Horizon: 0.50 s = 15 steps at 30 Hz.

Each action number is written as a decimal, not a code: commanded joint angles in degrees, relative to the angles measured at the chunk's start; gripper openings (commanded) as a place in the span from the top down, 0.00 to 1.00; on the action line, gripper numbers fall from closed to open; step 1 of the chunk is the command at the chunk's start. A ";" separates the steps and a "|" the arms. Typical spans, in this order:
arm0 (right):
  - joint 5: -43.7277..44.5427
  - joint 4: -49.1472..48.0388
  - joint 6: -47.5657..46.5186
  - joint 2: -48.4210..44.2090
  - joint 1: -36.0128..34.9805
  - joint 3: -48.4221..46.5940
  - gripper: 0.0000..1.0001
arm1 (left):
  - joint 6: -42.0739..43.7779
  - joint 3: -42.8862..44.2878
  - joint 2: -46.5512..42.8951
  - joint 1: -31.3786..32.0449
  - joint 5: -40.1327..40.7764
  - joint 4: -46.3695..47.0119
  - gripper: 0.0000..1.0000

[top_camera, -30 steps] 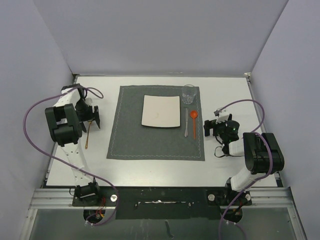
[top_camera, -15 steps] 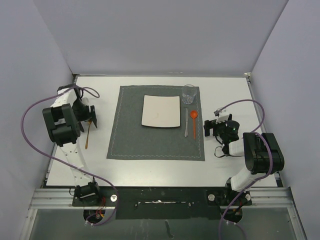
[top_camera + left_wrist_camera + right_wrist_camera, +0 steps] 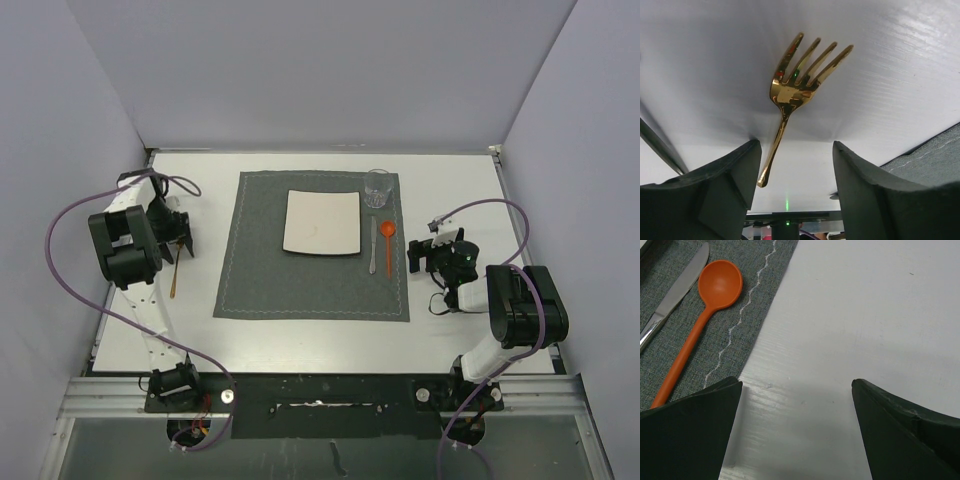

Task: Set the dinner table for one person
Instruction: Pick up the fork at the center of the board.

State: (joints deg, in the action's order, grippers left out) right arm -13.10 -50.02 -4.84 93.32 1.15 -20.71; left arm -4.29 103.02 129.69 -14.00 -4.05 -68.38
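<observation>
A gold fork (image 3: 174,277) lies on the white dinner table (image 3: 300,340), left of the grey placemat (image 3: 312,290). My left gripper (image 3: 176,240) stands low over it. In the left wrist view the fork (image 3: 790,92) points its tines away, and its handle end lies between the open fingers of the left gripper (image 3: 796,175), close to the left finger (image 3: 725,185), with no grip showing. My right gripper (image 3: 425,255) rests open and empty on the table just right of the mat; the right wrist view shows this gripper (image 3: 796,430) over bare white surface.
On the placemat are a square white plate (image 3: 322,222), a clear glass (image 3: 378,187), a steel knife (image 3: 372,245) and an orange spoon (image 3: 388,243). The spoon (image 3: 715,292) and knife (image 3: 672,292) lie left of my right fingers. Grey walls close in three sides.
The left gripper has shifted slightly left and lower over the fork and its jaws have narrowed somewhat. The right arm has not moved.
</observation>
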 commanded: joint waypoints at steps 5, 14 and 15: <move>-0.33 -2.89 0.18 -0.23 0.24 -1.44 0.02 | -0.27 1.82 3.05 -0.30 -0.42 -0.94 0.81; -0.34 -2.89 0.18 -0.26 0.26 -1.43 0.02 | -0.69 0.68 3.48 -0.25 -0.25 -1.05 1.00; -0.34 -2.89 0.19 -0.24 0.29 -1.42 0.02 | -0.71 0.67 3.58 -0.20 -0.25 -1.09 1.00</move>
State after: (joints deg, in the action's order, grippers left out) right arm -13.10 -50.02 -4.84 93.32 1.15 -20.71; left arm -4.34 103.22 130.54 -14.04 -4.16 -69.95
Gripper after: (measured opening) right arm 0.979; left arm 0.021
